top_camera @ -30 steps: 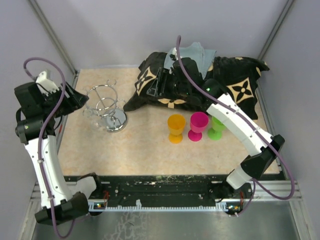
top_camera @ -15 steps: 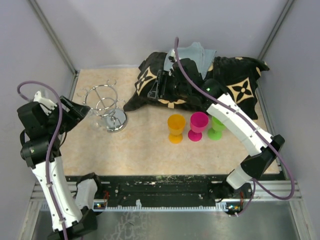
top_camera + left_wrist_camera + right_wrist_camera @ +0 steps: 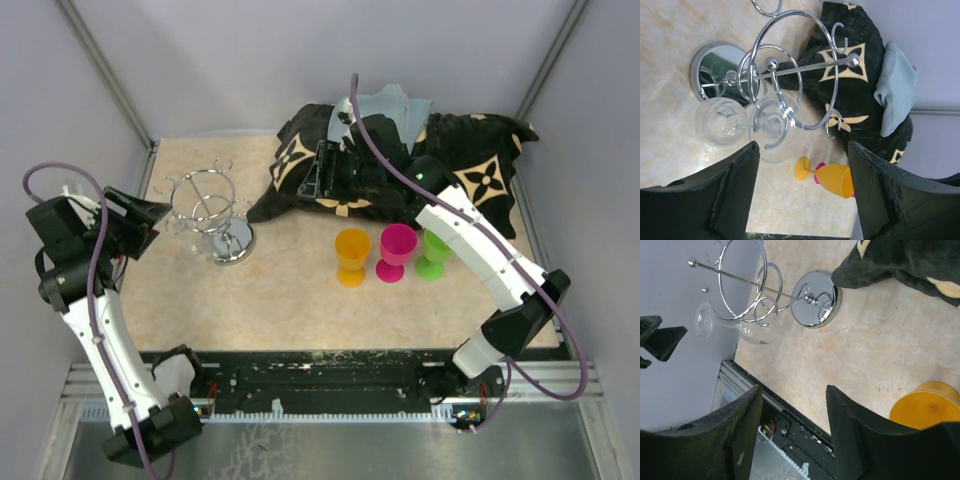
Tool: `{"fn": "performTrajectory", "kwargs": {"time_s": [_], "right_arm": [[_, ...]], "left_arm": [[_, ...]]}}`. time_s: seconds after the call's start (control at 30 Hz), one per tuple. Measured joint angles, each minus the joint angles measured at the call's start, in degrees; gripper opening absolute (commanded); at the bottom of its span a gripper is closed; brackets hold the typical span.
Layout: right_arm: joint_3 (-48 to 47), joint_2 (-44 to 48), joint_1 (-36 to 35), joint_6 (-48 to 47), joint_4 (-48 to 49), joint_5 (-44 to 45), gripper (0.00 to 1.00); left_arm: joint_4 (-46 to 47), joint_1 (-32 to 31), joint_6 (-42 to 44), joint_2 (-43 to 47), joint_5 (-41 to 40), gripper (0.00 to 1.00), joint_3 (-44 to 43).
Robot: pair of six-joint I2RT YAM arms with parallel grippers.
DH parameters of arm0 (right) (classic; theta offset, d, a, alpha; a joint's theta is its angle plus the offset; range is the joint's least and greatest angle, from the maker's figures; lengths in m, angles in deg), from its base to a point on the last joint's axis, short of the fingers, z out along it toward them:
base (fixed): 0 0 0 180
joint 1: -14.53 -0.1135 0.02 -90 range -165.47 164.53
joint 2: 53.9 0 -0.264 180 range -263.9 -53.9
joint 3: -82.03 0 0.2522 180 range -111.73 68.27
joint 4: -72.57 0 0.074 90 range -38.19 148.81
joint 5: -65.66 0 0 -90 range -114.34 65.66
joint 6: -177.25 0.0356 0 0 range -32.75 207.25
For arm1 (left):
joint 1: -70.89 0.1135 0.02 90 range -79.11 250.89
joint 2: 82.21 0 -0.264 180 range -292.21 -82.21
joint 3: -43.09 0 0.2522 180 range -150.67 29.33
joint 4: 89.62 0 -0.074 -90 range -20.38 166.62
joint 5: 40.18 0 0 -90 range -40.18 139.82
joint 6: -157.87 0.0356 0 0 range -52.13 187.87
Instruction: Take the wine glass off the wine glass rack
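The rack [image 3: 232, 240], made of bright chrome wire with a round mirror base, a straight post and curled loops on a ring, is set on the mottled beige bench [image 3: 290, 300]. The clear glass [image 3: 720, 121] is hung inverted from a loop on the rack's left side, its foot caught in the curl and its rounded bowl low beside the base. The left pincer [image 3: 804, 146] is positioned near that side, spread wide, empty and apart from the glass. The right pincer [image 3: 795, 390] is positioned right of the rack over black plush cloth [image 3: 450, 160], likewise spread and empty.

Orange goblet [image 3: 352, 256], pink goblet [image 3: 397, 251], green goblet [image 3: 433, 258] stand near a black patterned cloth [image 3: 482, 168].
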Motion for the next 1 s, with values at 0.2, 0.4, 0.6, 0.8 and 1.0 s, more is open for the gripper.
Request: {"fn": "performTrajectory", "kwargs": {"time_s": [0.2,0.4,0.6,0.8,1.0], "right_arm": [[1.03,0.76,1.27,-0.61,0.42,-1.53,0.55],[4.96,3.52,3.02,-0.57,0.72,-2.84,0.55],[6.19,4.02,3.78,-0.52,2.10,-3.76,0.55],[8.41,4.79,4.11,-0.28,3.32,-4.55,0.55],[9.77,5.25,4.39,0.26,4.90,-5.07,0.55]], "left_arm": [[1.49,2.75,-2.01,-6.14,4.90,0.76,0.52],[2.93,3.21,-2.19,-7.67,6.54,0.75,0.52],[4.09,3.21,-1.29,-10.71,8.85,0.74,0.52],[4.74,3.32,0.50,-11.93,10.27,0.74,0.52],[4.68,3.74,0.68,-12.68,10.71,0.74,-1.14]]}}
